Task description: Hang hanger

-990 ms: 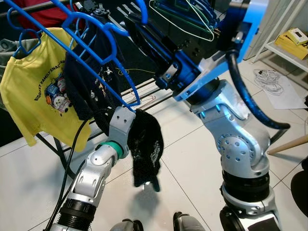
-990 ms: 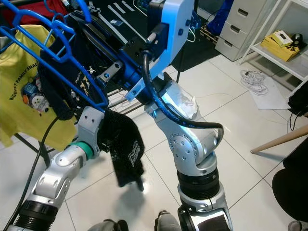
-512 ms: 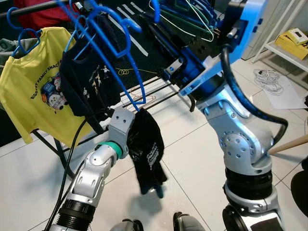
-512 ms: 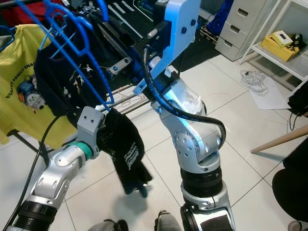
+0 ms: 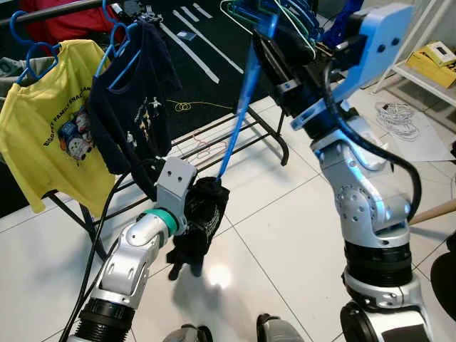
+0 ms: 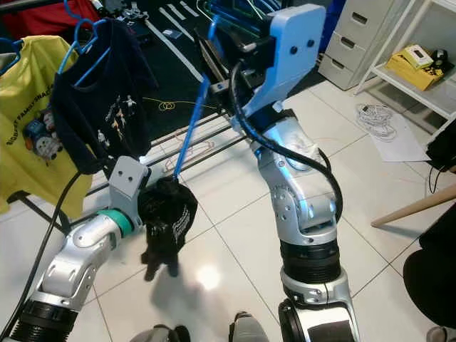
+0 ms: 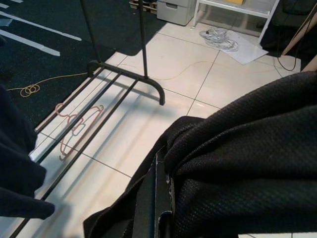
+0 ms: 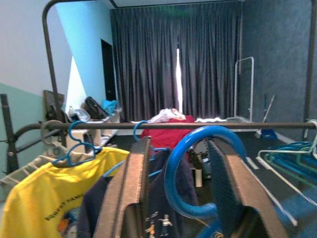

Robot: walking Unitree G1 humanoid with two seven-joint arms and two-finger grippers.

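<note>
My right gripper is open around the hook of a blue hanger. The hook is high, just before the dark clothes rail, and the hanger slants steeply down. The hanger's lower end reaches a bunched black garment. My left gripper is shut on that garment low over the floor, and the cloth drapes over its fingers. A yellow T-shirt and a navy T-shirt hang on blue hangers from the rail at the left.
The rack's black foot bars run across the tiles, with a pink hanger lying between them. Several spare hangers hang at the top. A white shelf, a loose cable and a wooden leg are at the right.
My right arm has swung the blue hanger from the left, among the hung shirts, to the right, and it now stands steeply. The black garment has bunched up at my left gripper.
</note>
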